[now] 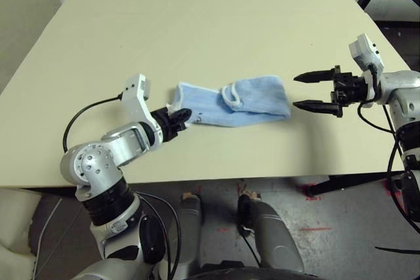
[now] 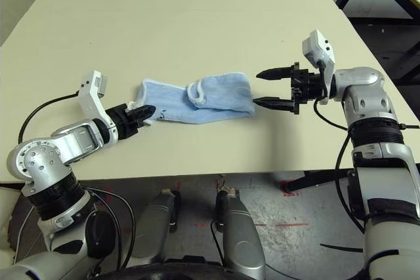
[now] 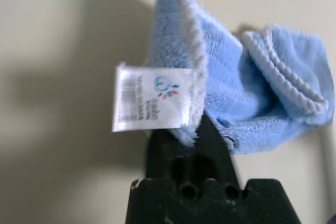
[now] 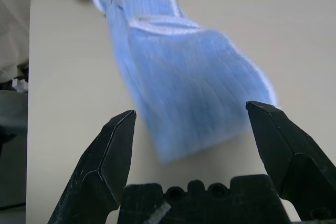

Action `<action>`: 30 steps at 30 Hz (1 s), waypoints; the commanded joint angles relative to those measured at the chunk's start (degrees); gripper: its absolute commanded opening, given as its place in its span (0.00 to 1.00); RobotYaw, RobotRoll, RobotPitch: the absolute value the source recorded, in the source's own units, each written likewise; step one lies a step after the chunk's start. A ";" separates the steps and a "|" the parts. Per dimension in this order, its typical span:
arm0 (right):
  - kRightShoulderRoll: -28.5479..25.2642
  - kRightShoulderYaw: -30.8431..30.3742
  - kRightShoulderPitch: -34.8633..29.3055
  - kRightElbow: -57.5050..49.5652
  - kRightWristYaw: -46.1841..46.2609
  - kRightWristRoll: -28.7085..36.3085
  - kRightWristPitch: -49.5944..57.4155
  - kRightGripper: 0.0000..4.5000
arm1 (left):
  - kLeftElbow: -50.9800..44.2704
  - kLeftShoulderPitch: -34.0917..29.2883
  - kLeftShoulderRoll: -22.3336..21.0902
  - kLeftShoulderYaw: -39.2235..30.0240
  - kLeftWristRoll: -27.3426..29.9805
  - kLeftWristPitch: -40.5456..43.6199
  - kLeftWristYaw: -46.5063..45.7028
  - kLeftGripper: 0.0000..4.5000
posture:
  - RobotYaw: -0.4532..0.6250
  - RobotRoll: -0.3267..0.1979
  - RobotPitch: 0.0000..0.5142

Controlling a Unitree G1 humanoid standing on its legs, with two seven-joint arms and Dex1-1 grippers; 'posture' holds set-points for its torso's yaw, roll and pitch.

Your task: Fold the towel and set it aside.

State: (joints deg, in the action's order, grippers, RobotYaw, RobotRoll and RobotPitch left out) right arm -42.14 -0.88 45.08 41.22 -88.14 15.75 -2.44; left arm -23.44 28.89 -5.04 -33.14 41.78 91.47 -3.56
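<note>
Beige table (image 1: 197,24); towel (image 1: 252,100) between hands

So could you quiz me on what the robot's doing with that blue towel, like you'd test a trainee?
1. True or false: the right claw is clamped on the towel.
2. Which claw grips the towel's end beside the white label? A) left B) right C) both
3. Fill in: the towel lies on the ___.

Key:
1. False. Its fingers stand open just short of the towel's near end.
2. A. The left claw pinches that end.
3. Table.
</note>
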 commanded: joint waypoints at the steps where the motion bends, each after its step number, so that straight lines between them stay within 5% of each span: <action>1: -1.22 1.09 -0.50 1.81 -0.60 -0.54 -1.30 1.00 | 1.00 0.84 -3.15 -0.90 0.31 1.03 -0.36 0.01 | 0.59 0.62 0.31; 8: -1.35 0.70 0.26 4.85 -0.84 -1.78 -3.23 1.00 | 1.12 3.41 -11.27 2.56 1.37 1.03 3.03 0.01 | 0.60 0.62 0.31; 15: -0.49 0.38 1.14 7.39 -0.58 -2.88 -4.74 1.00 | -0.78 10.11 -17.06 15.28 0.76 0.46 9.55 0.01 | 0.60 0.62 0.30; 30: 0.36 0.61 -1.76 5.19 -0.47 -2.95 -4.80 1.00 | 10.32 24.30 -15.31 34.63 -2.65 -7.67 20.72 0.01 | 0.58 0.62 0.30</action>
State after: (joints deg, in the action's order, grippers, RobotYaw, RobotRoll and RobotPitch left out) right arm -41.72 -0.88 44.20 47.22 -88.45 12.72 -6.81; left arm -14.42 52.38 -20.80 -0.94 39.82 84.79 15.63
